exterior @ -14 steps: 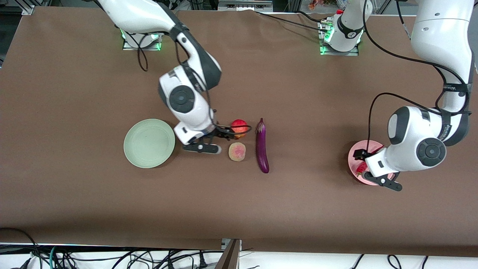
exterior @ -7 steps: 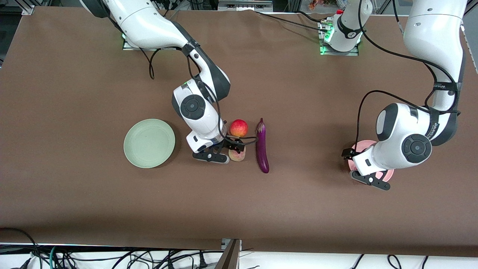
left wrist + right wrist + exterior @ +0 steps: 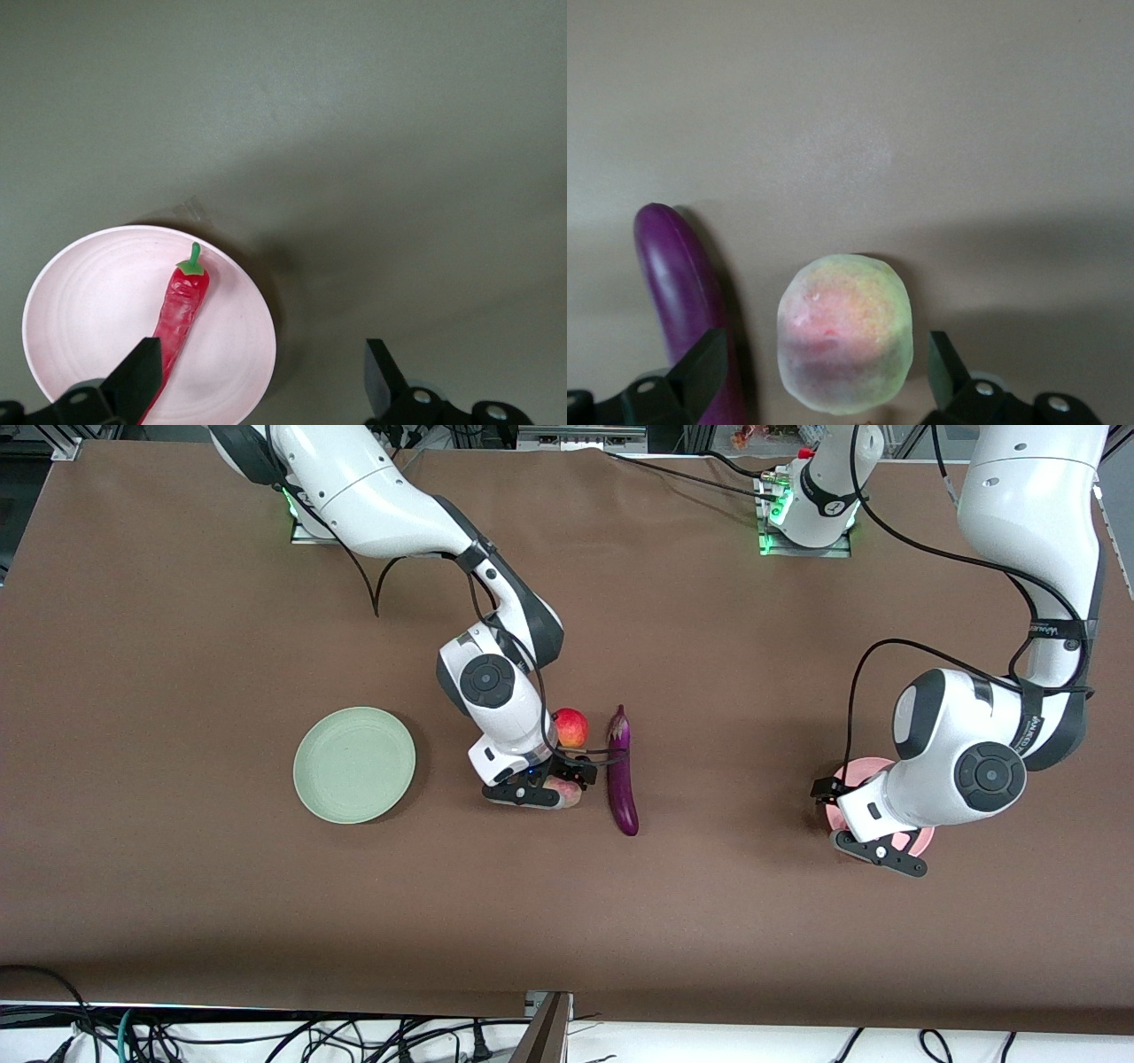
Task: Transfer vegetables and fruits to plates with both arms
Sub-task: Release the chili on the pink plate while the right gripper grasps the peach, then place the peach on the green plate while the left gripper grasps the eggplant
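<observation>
The left pincer (image 3: 864,841) hangs over the pink plate (image 3: 921,840), its fingers (image 3: 137,376) spread wide and holding nothing. The chili (image 3: 180,305) lies on that plate, stem toward the rim; the plate sits on the brown table (image 3: 177,886) at the left arm's end, well apart from the eggplant (image 3: 622,772).

The eggplant lies lengthwise toward the front camera, its blunt end nearest. Just beside it, on the side toward the right arm's end, sits the tan fruit (image 3: 844,333). The right pincer (image 3: 545,786) is down over that fruit, fingers (image 3: 700,372) parted on either side of it, not gripping.

The red fruit (image 3: 571,727) rests farther from the camera than the tan fruit, near the eggplant's cap. The green plate (image 3: 354,764) lies toward the right arm's end from the eggplant, bare.
</observation>
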Tool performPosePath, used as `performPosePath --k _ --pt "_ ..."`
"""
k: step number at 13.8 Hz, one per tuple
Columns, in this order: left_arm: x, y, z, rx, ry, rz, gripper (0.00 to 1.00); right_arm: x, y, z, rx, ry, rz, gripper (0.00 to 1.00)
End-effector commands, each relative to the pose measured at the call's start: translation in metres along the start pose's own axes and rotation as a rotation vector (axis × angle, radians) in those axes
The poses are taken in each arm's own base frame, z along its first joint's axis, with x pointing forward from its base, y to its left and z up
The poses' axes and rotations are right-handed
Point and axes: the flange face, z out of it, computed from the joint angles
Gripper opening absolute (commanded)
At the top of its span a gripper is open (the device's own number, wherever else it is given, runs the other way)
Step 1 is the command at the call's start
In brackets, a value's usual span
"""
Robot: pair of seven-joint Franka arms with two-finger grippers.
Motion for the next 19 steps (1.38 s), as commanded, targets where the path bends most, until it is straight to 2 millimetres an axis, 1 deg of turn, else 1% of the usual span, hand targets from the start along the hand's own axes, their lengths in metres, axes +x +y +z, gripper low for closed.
performPosePath --k 1,2,3,4,5,6,7,8,9,10,11,12,14,15,16,17,18,19 --pt "0.001 0.001 -0.008 0.014 -0.003 -0.004 1.00 -0.001 -0.005 0.010 0.005 0.031 -0.003 0.99" --pt "0.001 0.001 -0.009 0.015 -0.001 -0.004 1.00 -0.002 -0.002 0.017 0.000 0.027 -0.002 0.99" --pt "0.001 0.001 -0.008 0.014 -0.003 -0.004 1.00 -0.003 -0.002 0.020 -0.001 0.025 -0.003 0.98" --pt "0.001 0.001 -0.009 0.015 -0.001 -0.004 1.00 -0.004 -0.002 0.023 0.002 0.029 -0.006 0.93" --pt "0.001 0.001 -0.009 0.015 -0.001 -0.004 1.00 -0.005 -0.002 0.024 -0.003 0.031 -0.013 0.83" --pt "0.001 0.002 -0.009 0.014 -0.001 -0.003 1.00 -0.005 -0.001 0.025 -0.008 0.035 -0.022 0.68" --pt "0.001 0.003 -0.009 0.014 -0.001 -0.001 1.00 -0.004 -0.001 0.024 -0.009 0.037 -0.032 0.48" --pt "0.001 0.004 -0.009 0.014 -0.001 0.000 1.00 0.002 0.001 0.017 -0.006 0.044 -0.039 0.31" --pt "0.001 0.004 -0.009 0.014 -0.001 0.000 1.00 0.008 0.003 0.010 -0.004 0.047 -0.034 0.17" --pt "0.001 0.004 -0.009 0.014 -0.001 0.000 1.00 0.022 0.011 -0.004 -0.005 0.050 -0.015 0.13" --pt "0.002 0.006 -0.009 0.012 -0.002 0.002 1.00 0.035 0.023 -0.019 -0.031 0.026 -0.008 0.13" --pt "0.002 0.012 -0.008 -0.009 -0.003 0.004 1.00 0.050 0.035 -0.044 -0.053 -0.001 -0.035 0.13" --pt "0.006 0.033 -0.008 -0.111 0.011 -0.061 1.00 0.079 0.074 -0.078 -0.095 -0.082 -0.131 0.13" --pt "0.010 0.061 -0.007 -0.173 0.007 -0.101 1.00 0.086 0.088 -0.094 -0.105 -0.122 -0.175 0.14" --pt "0.014 0.089 -0.004 -0.210 -0.007 -0.161 1.00 0.090 0.107 -0.105 -0.128 -0.163 -0.215 0.14" --pt "0.019 0.126 0.000 -0.220 -0.026 -0.226 1.00 0.094 0.130 -0.115 -0.137 -0.184 -0.240 0.14" --pt "0.026 0.160 0.010 -0.223 -0.040 -0.285 1.00 0.097 0.157 -0.124 -0.142 -0.199 -0.259 0.14" --pt "0.032 0.205 0.022 -0.226 -0.041 -0.341 1.00 0.099 0.185 -0.131 -0.145 -0.215 -0.297 0.14"
